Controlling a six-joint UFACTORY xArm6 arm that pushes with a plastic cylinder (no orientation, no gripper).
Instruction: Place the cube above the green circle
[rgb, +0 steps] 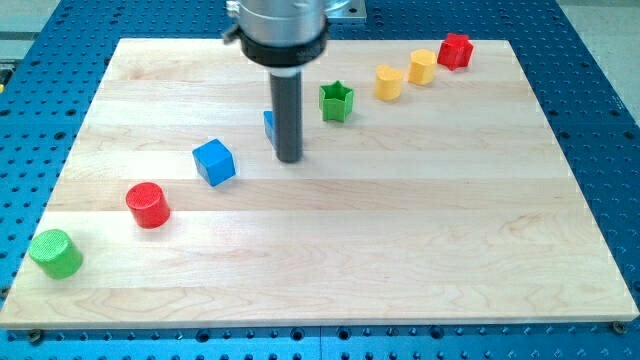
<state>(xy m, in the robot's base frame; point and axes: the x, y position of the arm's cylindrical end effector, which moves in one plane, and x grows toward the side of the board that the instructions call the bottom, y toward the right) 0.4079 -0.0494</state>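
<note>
A blue cube (214, 162) lies on the wooden board left of centre. A green circle block (55, 253) stands near the board's bottom-left corner. My tip (289, 158) rests on the board to the right of the blue cube, a short gap away. The rod hides most of a second blue block (269, 125), whose shape I cannot make out; only its left edge shows beside the rod.
A red circle block (148, 205) lies between the cube and the green circle. A green star (337, 101), two yellow blocks (388, 82) (422, 66) and a red block (455, 50) run up toward the board's top right. The wooden board (400, 240) sits on a blue perforated table.
</note>
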